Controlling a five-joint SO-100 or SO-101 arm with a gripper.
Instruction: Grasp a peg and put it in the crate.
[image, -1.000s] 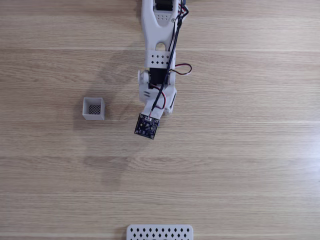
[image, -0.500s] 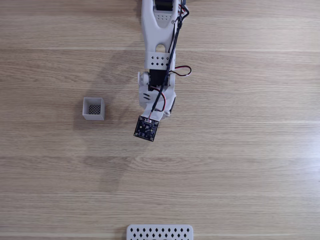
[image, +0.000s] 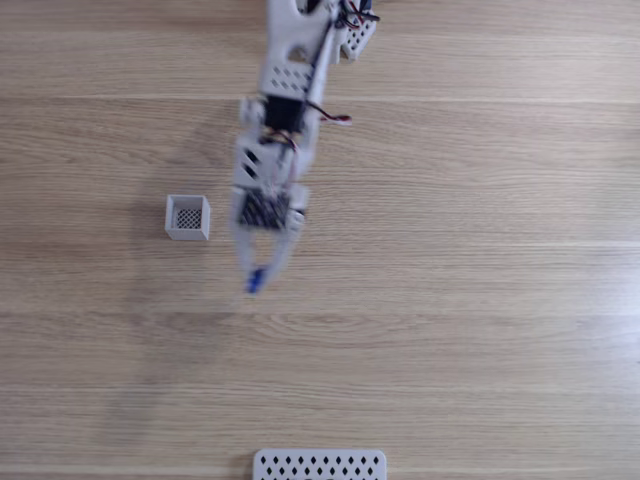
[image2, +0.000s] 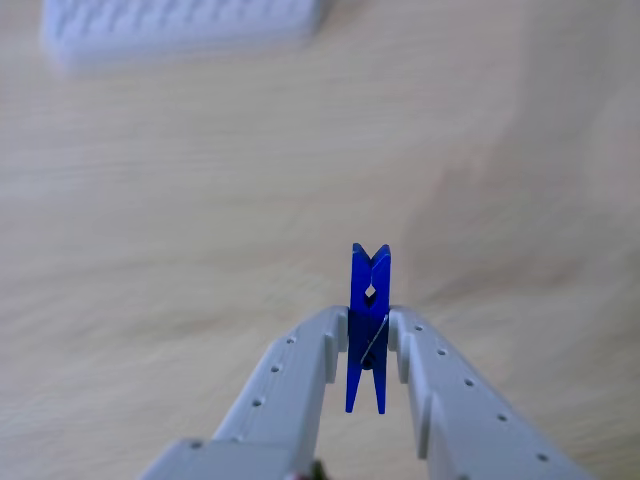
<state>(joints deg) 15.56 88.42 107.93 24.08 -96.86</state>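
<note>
A bright blue peg (image2: 367, 325) stands upright between my two white fingers, forked end pointing away, and my gripper (image2: 367, 332) is shut on it above the wooden table. In the fixed view the arm is motion-blurred, and the gripper (image: 256, 276) reaches down-left with the blue peg (image: 254, 282) at its tip. The white crate (image: 188, 231) with its dark mesh bottom sits on the table to the left of the gripper, apart from it and a little higher in that view.
A wide flat white panel with diamond-shaped holes (image: 319, 465) lies at the bottom edge of the fixed view; it appears blurred at the top left in the other view (image2: 180, 25). Bare wooden table surrounds everything.
The arm has swung left and stretched outward, lifting so the blue peg shows at the gripper tip. The crate and panel have not moved.
</note>
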